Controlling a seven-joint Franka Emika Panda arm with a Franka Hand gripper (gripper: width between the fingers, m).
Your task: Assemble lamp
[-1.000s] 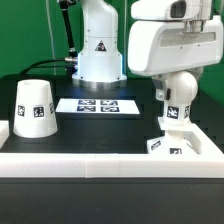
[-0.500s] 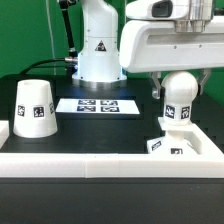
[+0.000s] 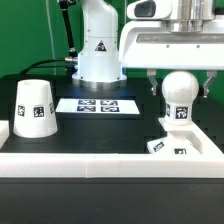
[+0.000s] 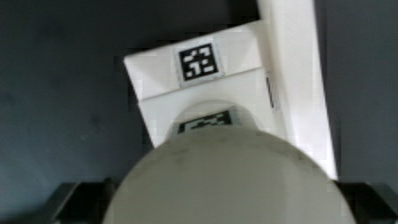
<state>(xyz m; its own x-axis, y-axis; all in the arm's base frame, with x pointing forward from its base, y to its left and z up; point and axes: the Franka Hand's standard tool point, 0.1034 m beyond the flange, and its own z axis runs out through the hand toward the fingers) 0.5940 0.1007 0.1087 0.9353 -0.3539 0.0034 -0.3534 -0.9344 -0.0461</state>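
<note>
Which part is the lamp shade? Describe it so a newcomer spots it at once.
Start at the black table in the exterior view and go to its left side, beyond the marker board. The shade stands alone there: a tapered white cup, mouth down, with a square tag. It is wider than the round bulb opposite.

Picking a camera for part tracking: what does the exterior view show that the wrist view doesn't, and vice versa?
Exterior only: the shade upside down at that view's left, the marker board, and the gripper holding the bulb. Wrist only: the top tag on the base, seen from above. Both: bulb standing in the base beside the border rail.
</note>
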